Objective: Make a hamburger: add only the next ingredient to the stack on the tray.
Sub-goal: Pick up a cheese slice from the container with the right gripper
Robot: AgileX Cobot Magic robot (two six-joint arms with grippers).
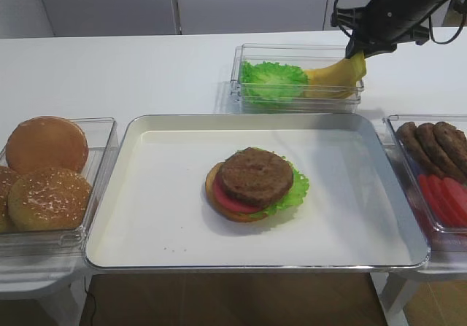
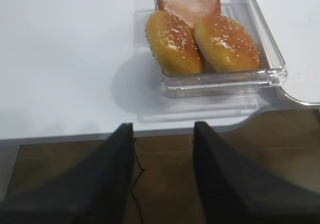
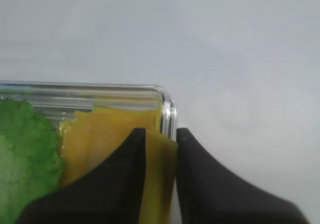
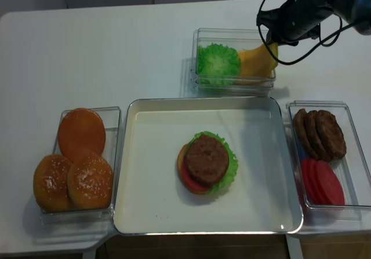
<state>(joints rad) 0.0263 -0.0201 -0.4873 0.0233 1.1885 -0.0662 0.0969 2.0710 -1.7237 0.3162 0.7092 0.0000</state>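
The tray (image 1: 350, 195) sat at the middle of the counter's (image 1: 109, 71) front edge, its metal rim reaching that edge, with a clear bin of sesame buns (image 1: 47, 173) close against its left side and a clear bin of brown patties (image 4: 319, 132) and red tomato slices (image 4: 322, 181) close against its right. Wide bare cream floor lay all around the stack (image 1: 255, 184), which stood near the tray's centre with the patty on top, a red tomato slice and tan bun showing at its left and ruffled green lettuce spreading out to its right. The counter behind the tray was bare white except for a clear bin (image 1: 248, 85) towards the back right, close against the tray's rear rim. That bin held lettuce (image 1: 273, 78) in its left half and the cheese slice (image 1: 343, 74) in its right half. The cheese was smooth, thin and yellow; one corner was pulled up above the bin's right end while the rest sagged down inside. The right gripper (image 3: 161, 144) hung over that right end, its black fingers (image 3: 135, 149) pinched on the lifted cheese edge, just inside the bin's rounded corner. The left gripper (image 2: 162, 134) hovered off the counter's front-left edge, before the bun bin, fingers parted and holding nothing.
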